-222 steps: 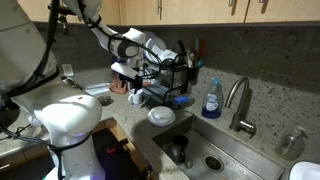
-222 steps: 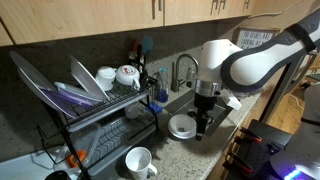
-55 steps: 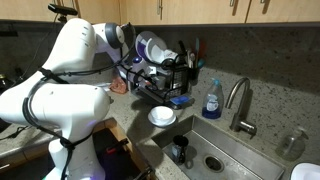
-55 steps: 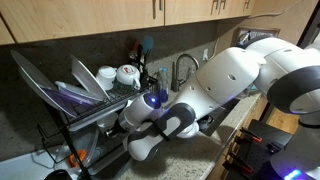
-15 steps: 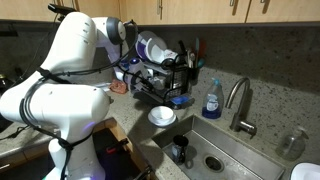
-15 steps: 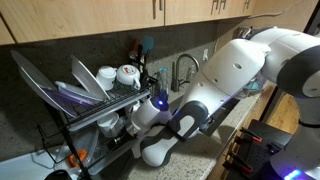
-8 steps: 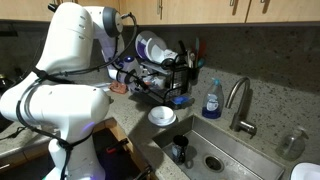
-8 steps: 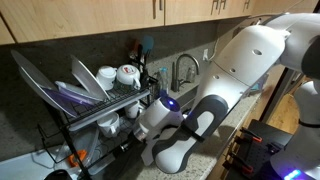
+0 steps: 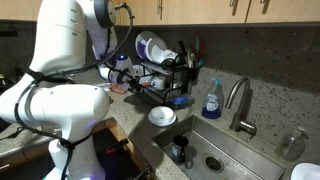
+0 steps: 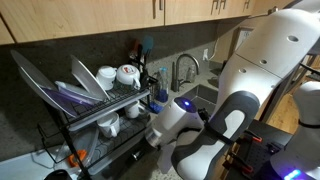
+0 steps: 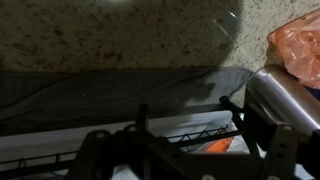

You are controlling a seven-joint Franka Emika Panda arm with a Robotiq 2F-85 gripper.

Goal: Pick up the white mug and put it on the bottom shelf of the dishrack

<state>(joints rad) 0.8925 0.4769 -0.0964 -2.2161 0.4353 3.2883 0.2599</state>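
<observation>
White mug (image 10: 108, 125) is inside the dishrack (image 10: 62, 128): upright on the bottom shelf (image 10: 96, 141), under the upper tier, toward the rack's front. It's apart from the arm and nothing is gripping it. It can't be seen in the wrist view.

End effector (image 9: 118, 72) is just off the dishrack's end in an exterior view, level with the lower tier. Jaws are spread wide with nothing between them. The wrist view shows rack wires, the speckled countertop, a grey cloth, a metal cylinder and an orange plastic bag, no cargo.

Step, my read: the place is done and the release is done. We're at the retreat stage.

Next move needs:
- pull straight out from the dishrack along the shelf line, no lift until clear of the upper tier's wires
- keep the jaws spread so no finger hooks the mug's rim or handle on the way out
- watch the forearm, which looms over the desk in front of the dishrack and hides that area in an exterior view
- white bowl (image 9: 162, 116) sits on the desk just in front of the dishrack, so keep the elbow swing away from it

Can't confirm from these angles that the mug base sits flat on the shelf.
</observation>
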